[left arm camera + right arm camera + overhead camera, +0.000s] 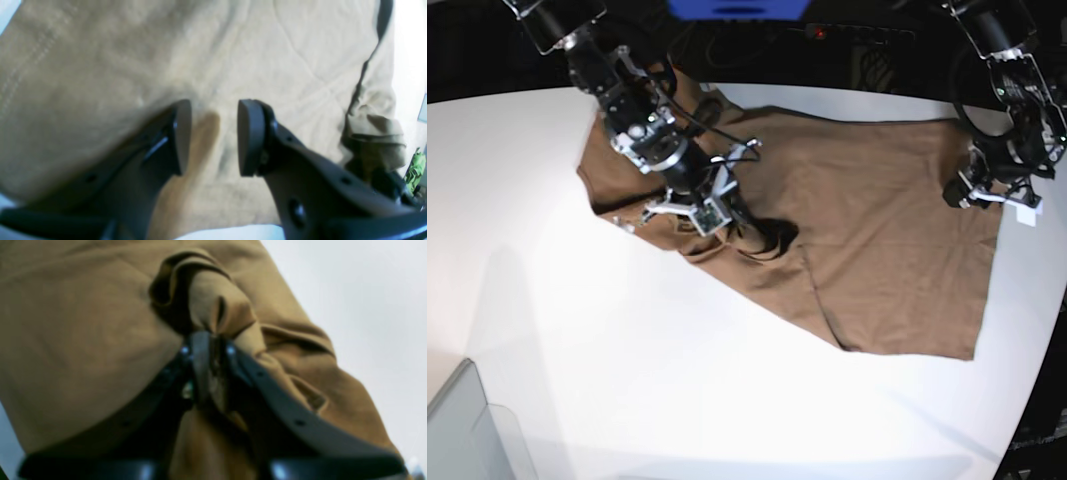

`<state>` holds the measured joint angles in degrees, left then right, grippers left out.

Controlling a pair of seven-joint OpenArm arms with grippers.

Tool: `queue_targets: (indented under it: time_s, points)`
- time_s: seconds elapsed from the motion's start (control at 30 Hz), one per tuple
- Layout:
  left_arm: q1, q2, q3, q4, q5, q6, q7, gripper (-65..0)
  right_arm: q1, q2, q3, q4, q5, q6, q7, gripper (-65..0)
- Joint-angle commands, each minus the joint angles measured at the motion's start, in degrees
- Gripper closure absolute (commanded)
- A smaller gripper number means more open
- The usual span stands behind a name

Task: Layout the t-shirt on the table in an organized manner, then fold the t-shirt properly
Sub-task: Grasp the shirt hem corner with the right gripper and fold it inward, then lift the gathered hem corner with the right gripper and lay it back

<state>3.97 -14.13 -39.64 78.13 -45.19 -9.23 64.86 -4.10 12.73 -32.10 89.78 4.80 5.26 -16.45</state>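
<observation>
Base view: right fingers (749,228) clenched on t-shirt (877,240) fold, left fingers (960,190) released near its edge.

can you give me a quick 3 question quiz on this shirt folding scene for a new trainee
1. True or false: the left gripper has cloth clamped between its pads.
2. Which gripper is pinching a bunched fold of the t-shirt? A) left B) right C) neither
3. Fill in: the t-shirt lies on the white ____.

Key:
1. False. The jaws stand apart over the t-shirt with nothing between them.
2. B. The right gripper is closed on a gathered ridge of cloth, near the middle of the shirt in the base view.
3. table.
</observation>
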Motion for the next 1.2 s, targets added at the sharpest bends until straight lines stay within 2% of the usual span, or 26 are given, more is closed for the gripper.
queue_targets:
  time_s: [0.0, 0.17, 0.33, 0.63, 0.83, 0.93, 1.1, 1.17]
  points:
    - [-0.8, -0.9, -0.2, 0.9, -0.9, -0.3, -0.4, -23.0, -1.0, 0.1, 0.2, 2.5, -1.1, 0.5, 2.0, -16.0]
    - [-0.8, -0.9, -0.2, 0.9, -1.0, -0.3, -0.4, -23.0, -5.7, 0.2, 0.4, 14.0, -3.4, 0.5, 2.2, -27.5]
    - [-0.8, -0.9, -0.2, 0.9, -1.1, -0.3, -0.4, -23.0, -5.5, -0.1, 2.8, 15.9, -3.4, 0.5, 1.6, -32.8]
    - [-0.8, -0.4, -0.3, 0.9, -1.1, -0.3, -0.4, -23.0, -1.4, -0.1, 3.1, 4.5, -3.3, 0.5, 1.7, -34.1]
    - [-0.8, 0.6, -0.6, 0.9, -0.7, -0.3, -0.4, -23.0, -4.0, 0.1, 0.8, 4.3, -3.4, 0.8, 2.0, -34.0]
    - [-0.8, 0.6, -0.5, 0.9, -0.7, -0.3, -0.4, -23.0, -6.2, 0.2, -2.4, 5.6, -3.4, 3.8, 1.7, -34.0]
    - [-0.8, 0.6, -0.6, 0.9, -1.0, -0.3, -0.4, -23.0, -9.4, 1.3, -3.6, 9.0, -3.4, 12.1, 1.6, -34.0]
    - [-0.8, 0.6, -0.6, 0.9, -0.7, -0.3, -0.4, -23.0, -10.3, 1.5, -2.8, 12.0, -3.5, 12.5, 1.6, -34.0]
